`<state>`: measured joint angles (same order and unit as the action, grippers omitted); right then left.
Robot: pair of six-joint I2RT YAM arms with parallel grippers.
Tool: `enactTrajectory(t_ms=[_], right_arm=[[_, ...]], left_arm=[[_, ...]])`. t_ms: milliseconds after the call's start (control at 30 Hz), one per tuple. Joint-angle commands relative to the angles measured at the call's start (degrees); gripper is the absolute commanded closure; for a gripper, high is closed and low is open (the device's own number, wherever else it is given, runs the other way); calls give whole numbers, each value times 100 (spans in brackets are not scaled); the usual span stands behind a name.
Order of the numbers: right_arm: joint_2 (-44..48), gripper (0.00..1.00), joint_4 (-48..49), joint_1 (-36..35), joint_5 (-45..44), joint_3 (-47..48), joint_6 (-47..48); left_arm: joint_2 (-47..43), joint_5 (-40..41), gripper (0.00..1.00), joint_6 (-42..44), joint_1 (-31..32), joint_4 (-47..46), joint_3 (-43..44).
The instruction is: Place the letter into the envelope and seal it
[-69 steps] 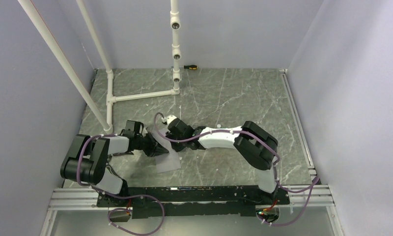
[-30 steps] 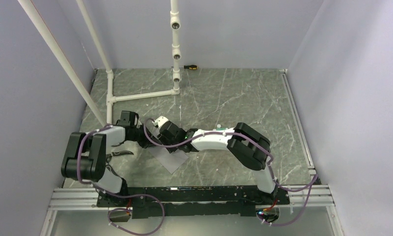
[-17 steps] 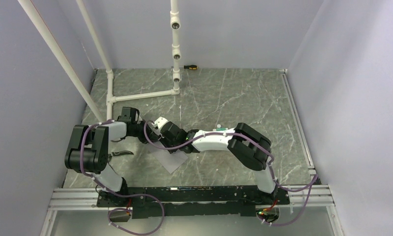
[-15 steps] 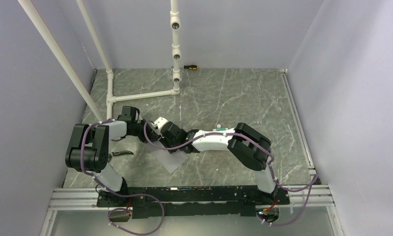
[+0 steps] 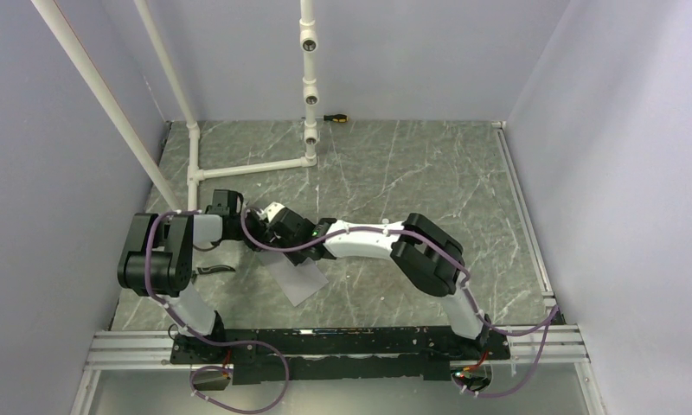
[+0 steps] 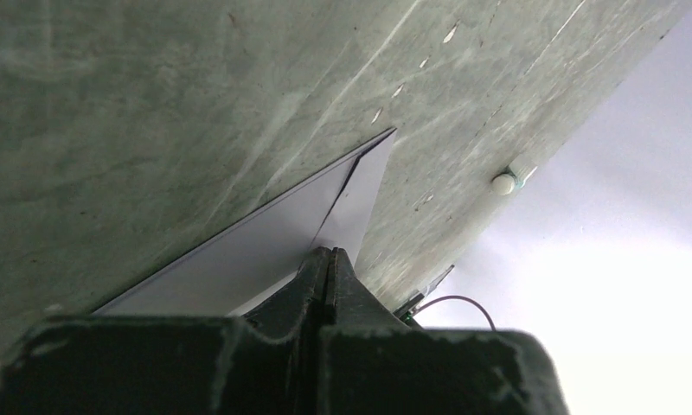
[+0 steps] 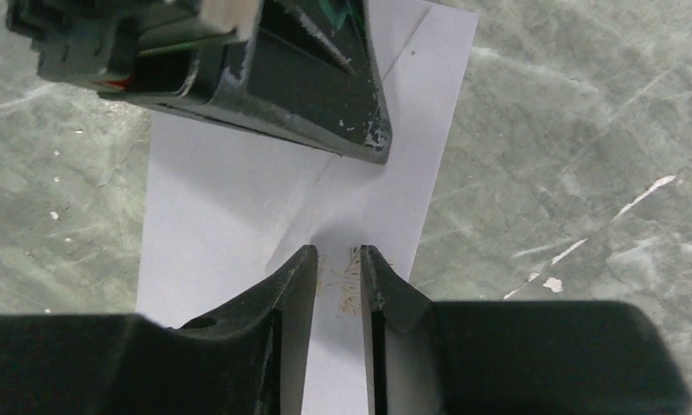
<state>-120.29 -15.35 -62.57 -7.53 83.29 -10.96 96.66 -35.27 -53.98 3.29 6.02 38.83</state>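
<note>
Grey-green marbled table (image 5: pixel 394 173) fills the cell floor, plain walls on 3 sides. White pipe frame (image 5: pixel 239 166) stands at far L, w/ one upright at the back centre.

R arm (image 5: pixel 368 238) reaches across to the L half. L arm (image 5: pixel 165 251) is folded near its base, wrist pointing R. The two meet at near-L centre of the table.

Envelope (image 5: pixel 297 278) lies flat on the table there, light grey, long axis diagonal in top view. Its near end is clear of both arms; its far end sits under the grippers. Diagonal crease lines cross its face in R wrist view. Can't tell if the flap is stuck down.

L gripper (image 6: pixel 328 257): jaws fully closed, no gap btwn them, nothing seen pinched. Tip is down at the envelope face, next to a crease. Contact looks likely but can't confirm.

R gripper (image 7: pixel 336 252): jaws narrow, a slim gap w/ the envelope's surface showing through it, nothing seen clamped. Fingers (image 7: pixel 301 268) point down over the envelope, a little apart from the L gripper tip, which shows at the top of R wrist view.

Screwdriver (image 5: pixel 334 117), black/orange handle, lies at the back wall, well apart from the arms.

Faint tan scuff marks (image 7: pixel 342 281) on the paper btwn the R fingers. Green marking on the L gripper body is cropped, unreadable.
</note>
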Motion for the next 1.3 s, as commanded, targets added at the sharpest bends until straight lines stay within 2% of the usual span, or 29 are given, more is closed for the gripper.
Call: enactTrajectory(t_ms=[0, 233, 833, 1033, 1267], right_arm=[[-372, 69, -757, 8, -326, 213, -182], [-627, 65, -1136, 8, -227, 726, -465], [-590, 47, -538, 12, 1001, -22, -332], [-665, 49, -683, -13, 659, -84, -304], [-608, 48, -864, -327, 166, -311, 213]], left_arm=[[353, 1004, 98, 116, 85, 320, -553], [357, 1054, 97, 98, 80, 325, -628], [419, 956, 98, 175, -82, 255, -714], [424, 951, 97, 218, -111, 263, -732], [424, 977, 98, 243, -142, 310, -713]])
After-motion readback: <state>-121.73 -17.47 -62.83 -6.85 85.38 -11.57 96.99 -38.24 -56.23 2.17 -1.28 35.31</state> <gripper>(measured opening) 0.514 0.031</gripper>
